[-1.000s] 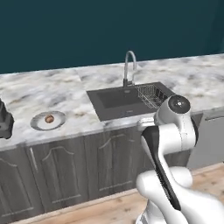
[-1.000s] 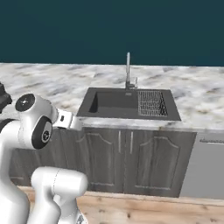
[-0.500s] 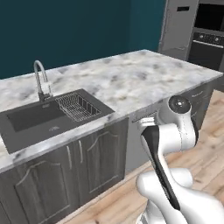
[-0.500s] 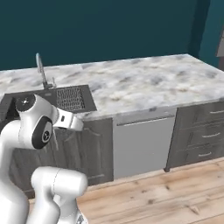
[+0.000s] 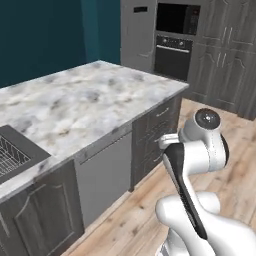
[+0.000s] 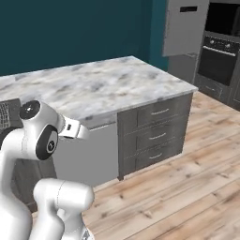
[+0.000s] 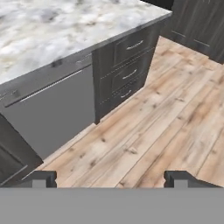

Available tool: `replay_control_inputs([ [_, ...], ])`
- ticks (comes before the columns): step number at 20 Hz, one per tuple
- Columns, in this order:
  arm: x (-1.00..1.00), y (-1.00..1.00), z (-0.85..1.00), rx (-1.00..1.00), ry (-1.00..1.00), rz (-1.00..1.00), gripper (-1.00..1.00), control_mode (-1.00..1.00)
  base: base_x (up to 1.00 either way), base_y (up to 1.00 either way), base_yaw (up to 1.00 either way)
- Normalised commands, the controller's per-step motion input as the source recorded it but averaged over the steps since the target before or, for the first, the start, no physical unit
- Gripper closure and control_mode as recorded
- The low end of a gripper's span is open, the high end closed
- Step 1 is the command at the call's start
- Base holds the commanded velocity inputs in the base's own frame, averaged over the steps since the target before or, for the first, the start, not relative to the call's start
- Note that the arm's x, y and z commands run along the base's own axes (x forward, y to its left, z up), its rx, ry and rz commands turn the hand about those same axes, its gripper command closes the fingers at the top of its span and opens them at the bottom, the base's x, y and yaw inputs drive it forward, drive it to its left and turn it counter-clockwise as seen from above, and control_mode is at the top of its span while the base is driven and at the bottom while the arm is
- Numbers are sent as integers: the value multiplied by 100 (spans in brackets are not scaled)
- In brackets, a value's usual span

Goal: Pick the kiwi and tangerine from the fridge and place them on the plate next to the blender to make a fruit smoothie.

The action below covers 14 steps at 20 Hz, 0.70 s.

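Jaws (image 7: 111, 179) spread wide, empty, above wood floor (image 7: 166, 127) beside drawers (image 7: 124, 72).

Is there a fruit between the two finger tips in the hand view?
No, the gripper stands open with its two tips wide apart, and between them lies bare wooden floor.

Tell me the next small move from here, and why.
Probably keep driving the base toward the fridge, the tall grey unit beyond the marble counter. The tool is open and holds nothing, hanging over bare wood floor; no fruit is within reach yet.
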Motion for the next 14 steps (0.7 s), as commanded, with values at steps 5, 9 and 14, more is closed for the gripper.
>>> replay_control_inputs([
  [5, 0, 0, 0, 0, 0, 0, -100, 100, 100, -100, -23],
  [9, 0, 0, 0, 0, 0, 0, -100, 100, 100, -100, -13],
  [14, 0, 0, 0, 0, 0, 0, -100, 100, 100, -100, -12],
])
